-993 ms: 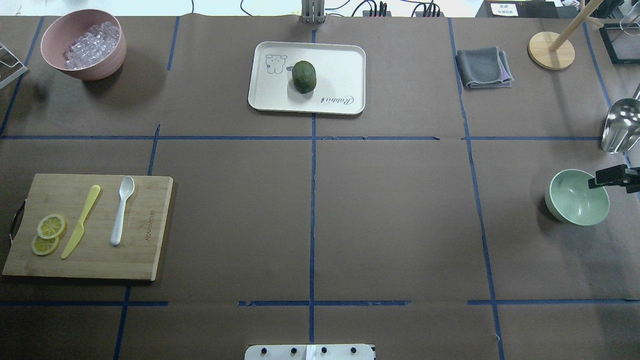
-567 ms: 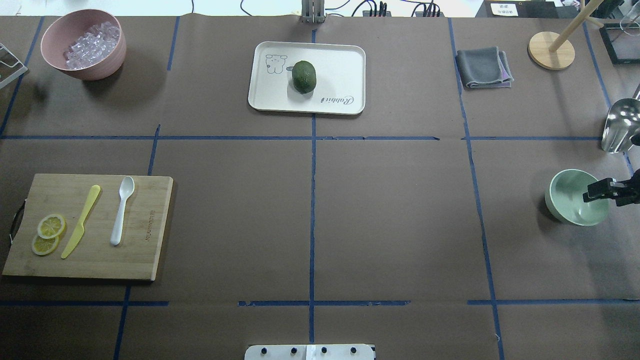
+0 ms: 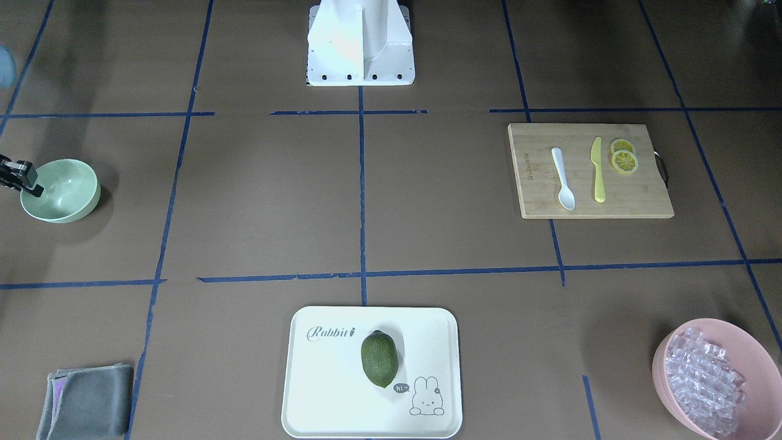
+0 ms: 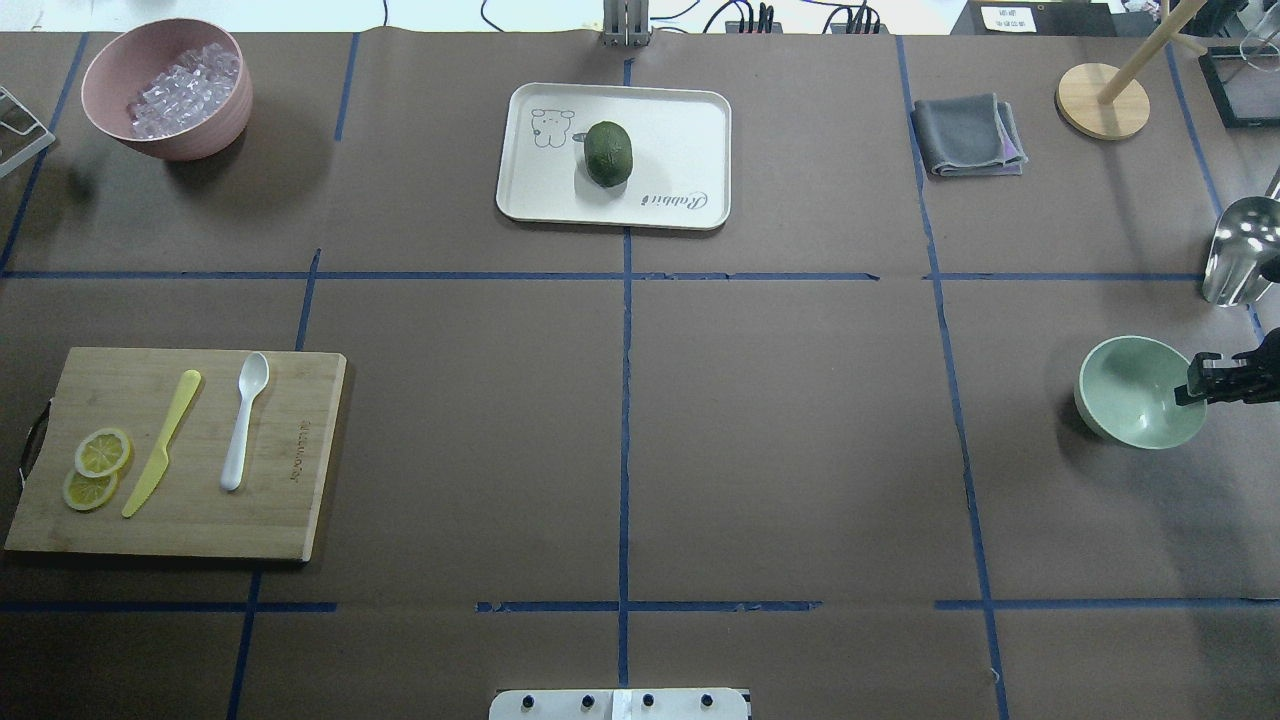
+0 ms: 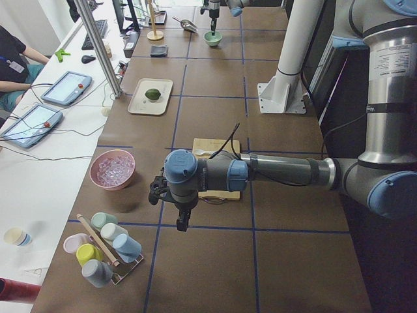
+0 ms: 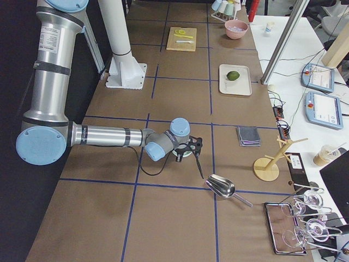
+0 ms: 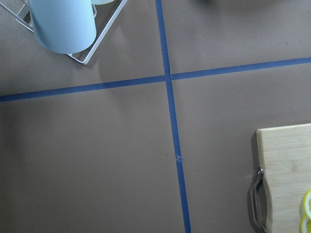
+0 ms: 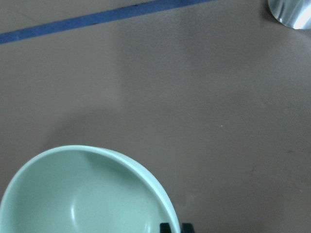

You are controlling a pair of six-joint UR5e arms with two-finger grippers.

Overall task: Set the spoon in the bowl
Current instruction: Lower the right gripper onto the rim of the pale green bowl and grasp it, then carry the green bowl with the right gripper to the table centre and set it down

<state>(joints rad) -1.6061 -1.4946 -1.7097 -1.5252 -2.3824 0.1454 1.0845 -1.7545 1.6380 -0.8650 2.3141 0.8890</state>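
The spoon (image 4: 244,424) looks light, stiff, slick; I'd pinch its flat handle. My right gripper (image 4: 1197,388) clamps the bowl (image 4: 1125,395) rim; left gripper (image 5: 182,222): empty, can't tell if open.

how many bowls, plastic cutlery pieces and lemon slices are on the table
bowls: 2, pink bowl and green bowl
plastic cutlery: 2, spoon and yellow knife
lemon slices: 2
total: 6

Brown paper-covered table (image 4: 800,450) with blue tape grid lines (image 4: 626,400), white side bench (image 5: 58,195) alongside, even indoor light.
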